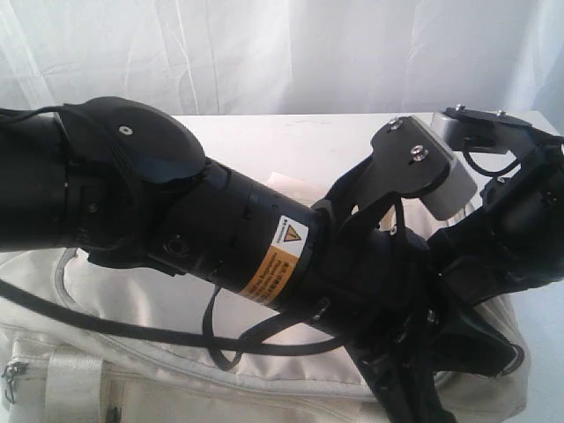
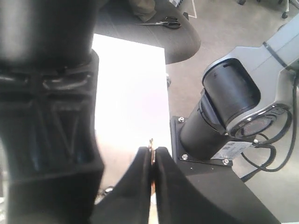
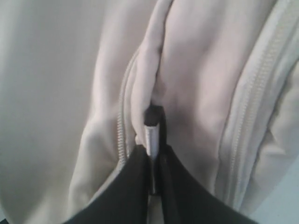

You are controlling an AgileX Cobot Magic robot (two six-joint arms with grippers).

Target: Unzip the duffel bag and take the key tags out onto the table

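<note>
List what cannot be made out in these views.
- The key tags: in no view.
- Cream-white fabric duffel bag: exterior view, the two black arms cover much of it, part of the zip included.
- Left hand: shut; the thin glint in its grip is too small to identify, left wrist view.
- White tabletop: washed out by glare, left wrist view.
- Right hand shut on the silver metal zip pull: right wrist view, frame edges cut off the zip's length.
</note>
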